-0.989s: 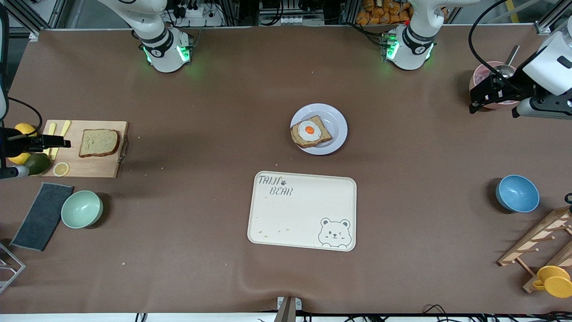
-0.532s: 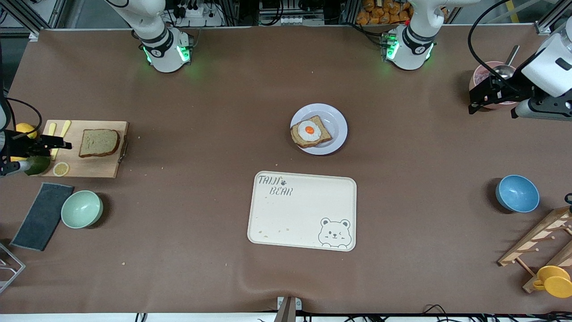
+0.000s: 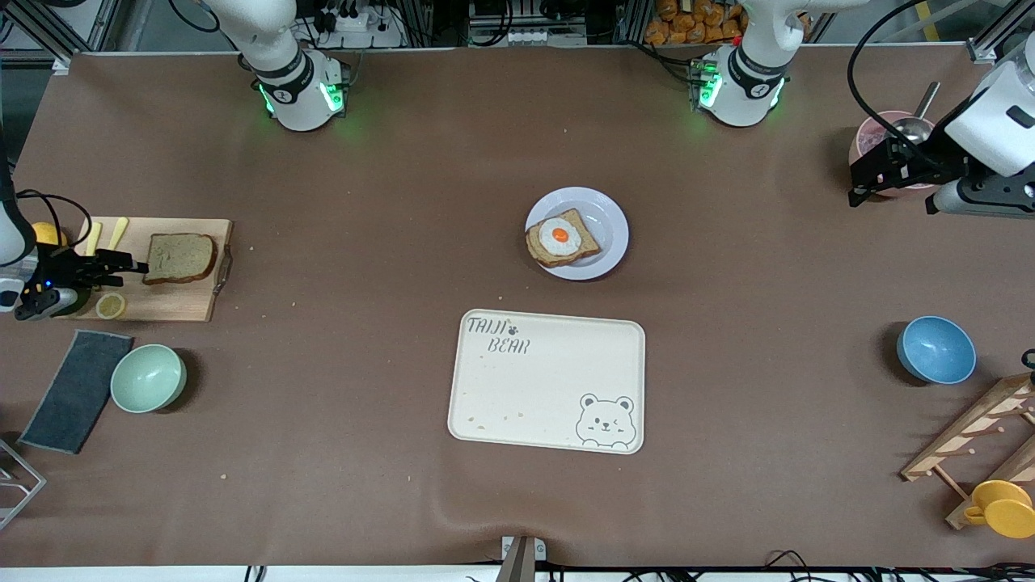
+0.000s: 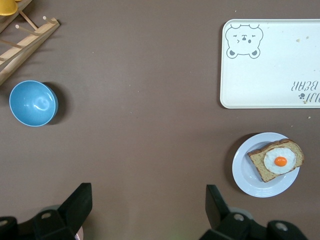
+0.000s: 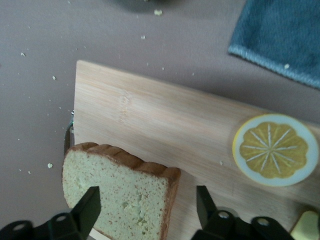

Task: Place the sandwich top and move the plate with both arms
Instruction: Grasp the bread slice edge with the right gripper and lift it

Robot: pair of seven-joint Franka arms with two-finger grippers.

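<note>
The sandwich top (image 3: pixel 179 258), a plain brown-crusted slice, lies on a wooden cutting board (image 3: pixel 174 303) at the right arm's end of the table. My right gripper (image 3: pixel 129 262) is open, low over the board at the slice's edge. In the right wrist view its fingers straddle one end of the slice (image 5: pixel 120 195), with the gripper (image 5: pixel 148 202) over it. The lavender-white plate (image 3: pixel 606 218) holds an egg-topped slice (image 3: pixel 562 238) at mid-table. My left gripper (image 3: pixel 857 187) is open and empty, up over the left arm's end, beside a pink bowl. The left wrist view shows this gripper (image 4: pixel 148 200) and the plate (image 4: pixel 245 175).
A cream bear-printed tray (image 3: pixel 550 380) lies nearer the front camera than the plate. A lemon slice (image 3: pixel 110 305) sits on the board. A green bowl (image 3: pixel 148 377) and dark cloth (image 3: pixel 77 390) lie nearby. A blue bowl (image 3: pixel 935 349), wooden rack (image 3: pixel 978 436) and pink bowl (image 3: pixel 877 137) are at the left arm's end.
My right gripper has moved across the board toward the plain slice and now reaches its edge. The left arm has barely moved.
</note>
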